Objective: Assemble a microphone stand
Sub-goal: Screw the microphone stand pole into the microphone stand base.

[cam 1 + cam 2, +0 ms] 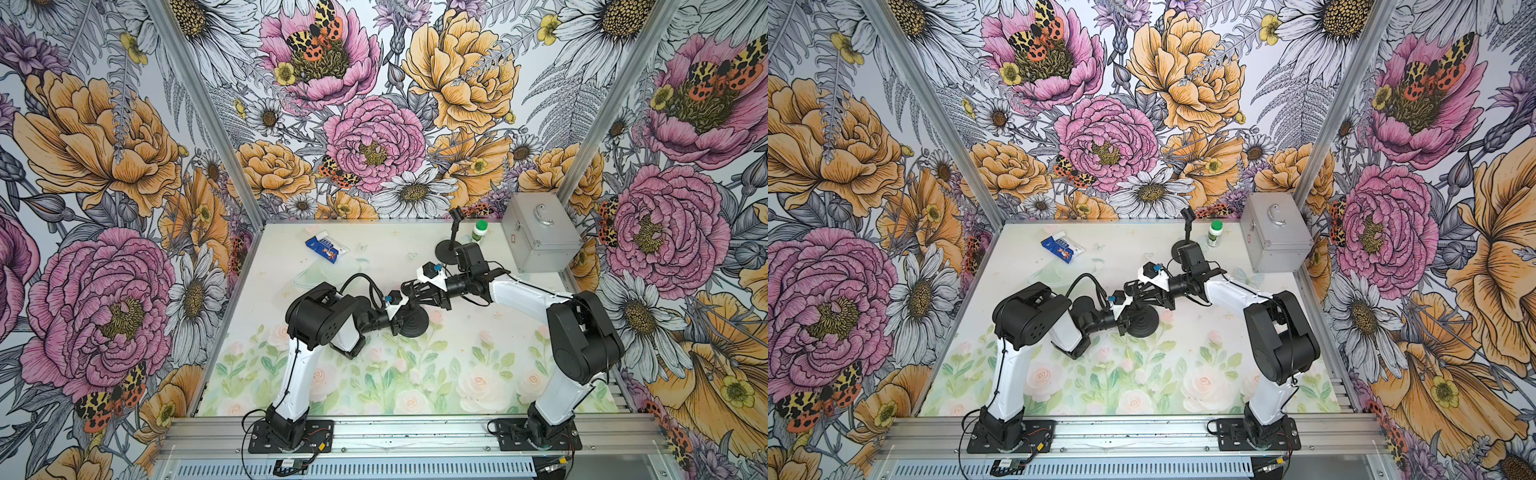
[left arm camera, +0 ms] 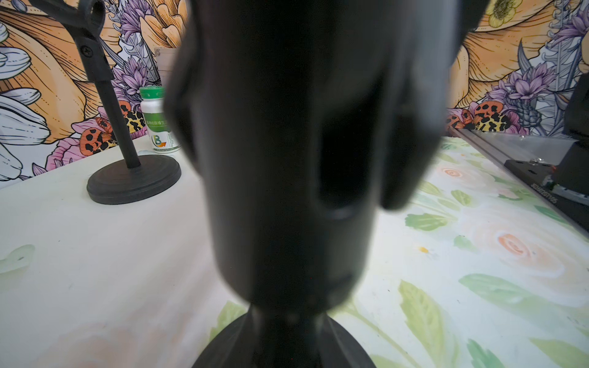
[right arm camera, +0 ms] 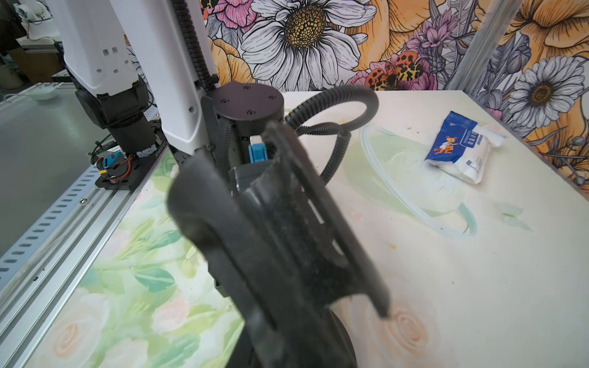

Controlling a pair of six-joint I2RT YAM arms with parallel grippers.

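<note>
Left hand (image 1: 401, 322) is clamped shut low on the unfinished stand (image 2: 287, 191), just above its round base (image 1: 417, 326), which sits mid-counter (image 1: 457, 353). Right hand (image 1: 409, 291) reaches in from the opposite side, closed tight on that stand's upper piece, which is only a black blur in both wrist views. Along the back edge are a blue-and-white packet (image 1: 327, 248), a complete stand (image 1: 451, 245), a green-capped bottle (image 1: 480, 230) and a metal case (image 1: 538, 235).
</note>
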